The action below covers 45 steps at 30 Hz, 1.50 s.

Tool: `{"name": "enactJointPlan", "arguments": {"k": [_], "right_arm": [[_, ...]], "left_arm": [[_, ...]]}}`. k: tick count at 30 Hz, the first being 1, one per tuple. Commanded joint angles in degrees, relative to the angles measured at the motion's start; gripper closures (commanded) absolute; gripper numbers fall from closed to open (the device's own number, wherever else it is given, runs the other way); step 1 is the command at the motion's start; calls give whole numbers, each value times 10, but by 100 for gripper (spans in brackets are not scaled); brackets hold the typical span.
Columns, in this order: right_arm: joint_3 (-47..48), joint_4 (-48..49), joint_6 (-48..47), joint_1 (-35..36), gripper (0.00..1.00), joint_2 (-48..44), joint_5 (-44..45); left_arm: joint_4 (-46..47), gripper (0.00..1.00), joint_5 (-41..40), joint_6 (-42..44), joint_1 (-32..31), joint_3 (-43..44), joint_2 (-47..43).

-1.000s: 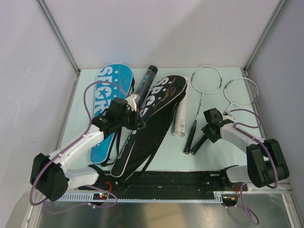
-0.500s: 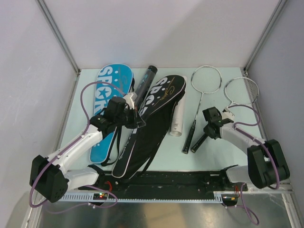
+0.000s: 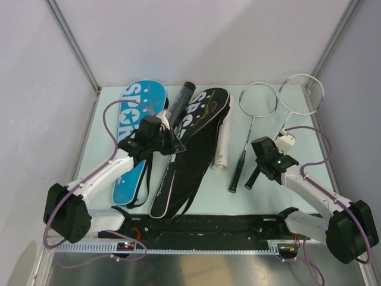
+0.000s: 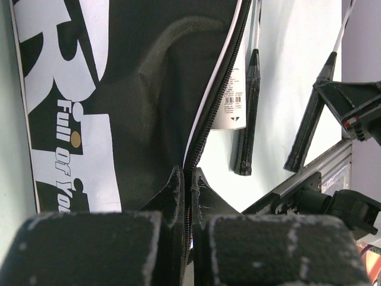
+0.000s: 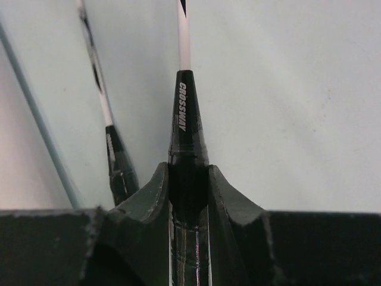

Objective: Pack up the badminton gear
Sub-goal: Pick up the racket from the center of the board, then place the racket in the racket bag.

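Note:
My left gripper [image 3: 173, 145] [image 4: 190, 182] is shut on the zippered edge of the black "SPORT" racket cover [image 3: 196, 134] [image 4: 143, 83], holding that edge up off the table. The blue cover [image 3: 133, 119] lies to its left. My right gripper [image 3: 261, 169] [image 5: 188, 179] is shut on the black handle [image 5: 187, 119] of the right-hand racket, whose head [image 3: 302, 93] points to the far right corner. The other racket [image 3: 258, 99] lies flat, its handle [image 3: 237, 173] [image 5: 119, 170] beside my right gripper. A white tube [image 3: 222, 143] [image 4: 233, 104] lies between the black cover and the rackets. A black tube [image 3: 181, 98] rests between the covers.
Metal frame posts [image 3: 318, 56] and side walls close in the table at the back corners. The black base rail [image 3: 202, 226] runs along the near edge. My left arm's purple cable [image 3: 110, 128] loops over the blue cover.
My right gripper has closed on the right racket's handle and moved it, so its head now sits farther back. The left gripper has drawn the black cover's edge slightly back.

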Motion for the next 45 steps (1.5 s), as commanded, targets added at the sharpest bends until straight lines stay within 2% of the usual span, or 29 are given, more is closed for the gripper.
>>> {"name": "enactJointPlan", "arguments": {"k": [1,6,11,20,26,30,41,45], "right_arm": [[15,20,-52,43,100,-26,35],[38,-13,-64,100,100,-79,-27],[62,-104,-13,182,100,-98,-47],[99,-266,130,372,100,-116,4],[115,-401,299,493,100,-100,50],[120,-445,368,558,100,-95,62],[182,-561,473,707,100,-50,74],[194,-560,485,741,100,-26,66]], "left_arm": [[31,100,-14,-31,4,33,14],[47,100,-29,-48,4,44,24],[63,100,-37,-60,4,64,48],[95,100,-43,-75,4,112,107],[111,100,-50,-89,4,117,125],[120,100,-69,-89,5,112,129],[134,100,-105,-95,7,122,132],[144,100,-100,-103,7,121,130]]}}
